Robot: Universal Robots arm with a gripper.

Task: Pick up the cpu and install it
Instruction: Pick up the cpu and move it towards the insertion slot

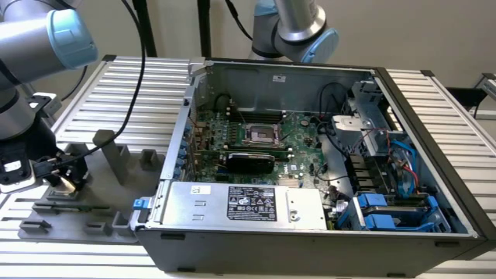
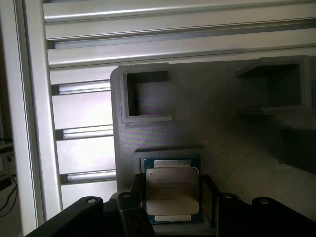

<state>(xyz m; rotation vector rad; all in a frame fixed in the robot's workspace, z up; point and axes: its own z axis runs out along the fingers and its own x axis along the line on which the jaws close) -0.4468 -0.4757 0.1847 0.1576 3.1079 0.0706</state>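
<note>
Ribbed aluminium table [image 1: 147, 87] carries a grey fixture [image 1: 108, 192] on the exterior view's left and an open case [image 1: 310, 250] just beside it. At the fixture the gripper [image 1: 58, 180] is down low, and the wrist view shows it astride the cpu [image 2: 172, 192]. The chip lies flat, silver top up, in a shallow recess [image 2: 168, 153] of the fixture. Whether the claw is clamped on the chip or just apart from it I cannot tell. The likeliest trouble is a skewed hold. The chip is thin and offers only narrow edges, so an off-centre squeeze could tip it, wedge it against the recess rim, or let it slip on the lift. A crooked chip would then meet the socket [image 1: 259, 135] on the board [image 1: 302, 145] out of square, and that could harm the contacts. The black cable [image 1: 139, 70] hanging by the arm may snag on the fixture's upright blocks. The case's near side wall also stands between fixture and socket. Slats on the table are bright and clean. Behind it all is a pale plain wall [image 1: 419, 29].
</note>
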